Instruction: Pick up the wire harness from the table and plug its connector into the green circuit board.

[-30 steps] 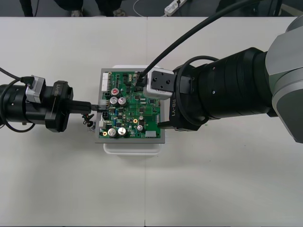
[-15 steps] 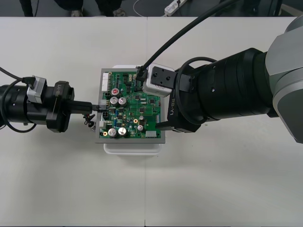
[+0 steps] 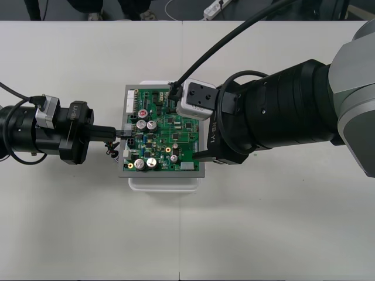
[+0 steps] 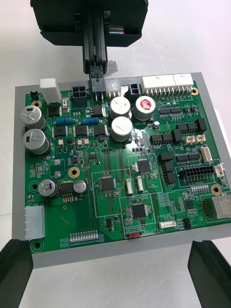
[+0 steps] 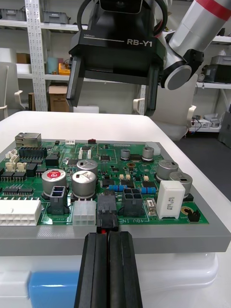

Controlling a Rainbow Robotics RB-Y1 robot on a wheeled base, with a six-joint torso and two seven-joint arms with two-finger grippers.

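The green circuit board (image 3: 164, 137) lies on its white base (image 3: 161, 182) in the middle of the table. My left gripper (image 3: 117, 133) reaches in level from the left and is shut on the harness's black plug (image 5: 107, 215). The plug (image 4: 98, 82) stands at the board's left edge, in the row of connectors between a white one and a black one. I cannot tell how deep it sits. The harness's thin wires (image 3: 108, 148) hang under the left fingers (image 5: 108, 269). My right gripper (image 4: 115, 274) hovers open over the board's right half (image 3: 190, 126), holding nothing.
In the left wrist view the right gripper (image 5: 115, 94) stands over the board's far side with its fingers wide apart. The right arm (image 3: 293, 111) covers the table to the right. Bare table lies in front of the board.
The left gripper has edged a little to the right with the plug, closer to the board's edge. The right gripper has hardly moved.
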